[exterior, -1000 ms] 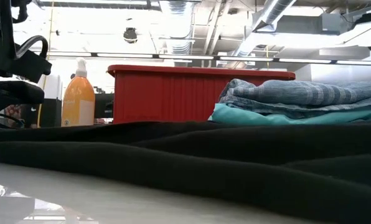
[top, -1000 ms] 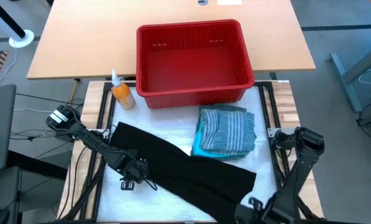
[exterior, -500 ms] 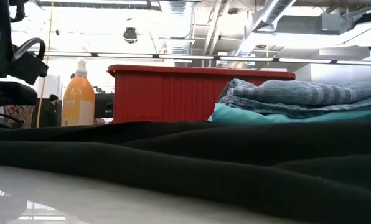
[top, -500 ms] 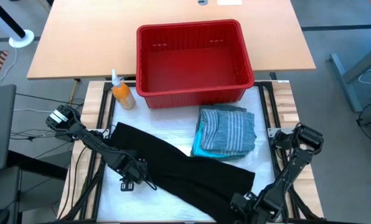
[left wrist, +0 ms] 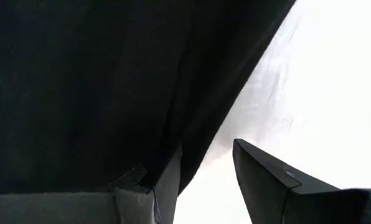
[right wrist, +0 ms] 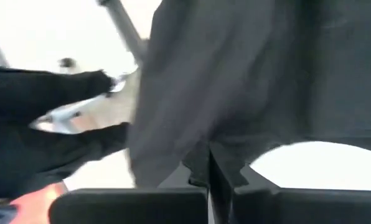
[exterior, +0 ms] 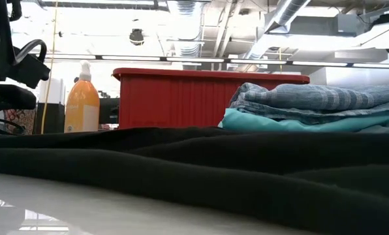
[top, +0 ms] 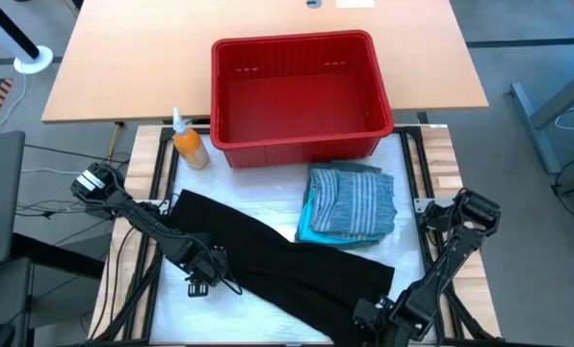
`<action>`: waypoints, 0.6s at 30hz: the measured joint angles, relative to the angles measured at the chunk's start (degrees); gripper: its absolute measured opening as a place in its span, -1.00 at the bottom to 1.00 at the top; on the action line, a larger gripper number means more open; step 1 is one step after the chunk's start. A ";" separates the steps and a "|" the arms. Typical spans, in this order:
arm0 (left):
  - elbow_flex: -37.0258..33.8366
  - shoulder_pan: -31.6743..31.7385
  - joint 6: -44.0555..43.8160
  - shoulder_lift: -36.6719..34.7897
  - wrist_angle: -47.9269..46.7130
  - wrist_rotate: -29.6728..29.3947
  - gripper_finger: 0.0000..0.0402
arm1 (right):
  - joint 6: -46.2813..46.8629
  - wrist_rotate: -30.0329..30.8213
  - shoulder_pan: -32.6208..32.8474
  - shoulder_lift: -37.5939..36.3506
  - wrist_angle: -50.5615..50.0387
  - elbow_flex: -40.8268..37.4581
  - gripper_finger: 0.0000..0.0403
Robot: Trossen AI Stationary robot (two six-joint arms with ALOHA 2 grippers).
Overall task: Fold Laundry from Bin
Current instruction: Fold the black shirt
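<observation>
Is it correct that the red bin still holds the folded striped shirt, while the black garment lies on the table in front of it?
Not quite. The high view shows the bin empty. The striped shirt lies folded on a turquoise garment on the table, in front of the bin. The black garment does lie on the table there.

This is a lab or workshop in an industrial hall, not a home. Overhead in the low view run bare ducts [exterior: 292, 13], pipes and strip lights under an open ceiling. The floor [top: 533, 58] is plain grey. The table [top: 439, 145] at 6 o'clock has a wooden top with black rails along its sides and loose cables [top: 37, 207] trailing off at 9 o'clock. A plain desk [top: 133, 58] stands at 12 o'clock, and a metal stand's foot [top: 547, 125] at 3 o'clock.
</observation>
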 joint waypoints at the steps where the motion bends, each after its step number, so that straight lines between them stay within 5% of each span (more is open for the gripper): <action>1: 0.00 0.00 -0.02 0.00 0.00 0.00 -0.29 | 0.61 0.06 0.06 -0.76 -3.25 0.44 -0.93; 6: 0.00 0.00 -0.88 0.00 0.00 -0.24 -0.29 | 4.57 -0.97 0.23 -4.00 -16.83 1.21 -0.93; 18: -0.17 -2.32 -9.05 -3.77 -1.18 -6.02 -0.31 | 0.64 -4.25 -0.65 4.44 -18.44 1.10 -0.91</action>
